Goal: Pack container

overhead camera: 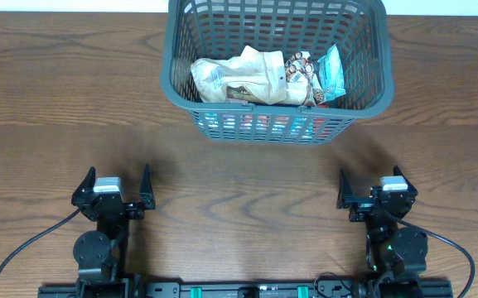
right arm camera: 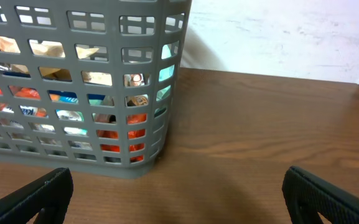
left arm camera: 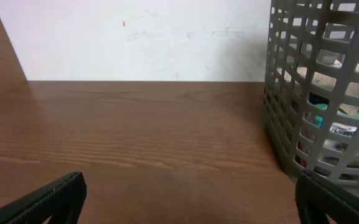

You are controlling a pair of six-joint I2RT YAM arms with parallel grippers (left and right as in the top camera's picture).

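Snack packets [overhead camera: 247,79] look all in the basket [overhead camera: 255,124], so the left gripper [overhead camera: 118,175] and right gripper [overhead camera: 370,175], both wide open and empty, should just park clear.

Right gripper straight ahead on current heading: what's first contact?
Probably the container's near corner: it fills the left half ahead of the right gripper, in line with its left finger. Right of that, only table; margin unclear.
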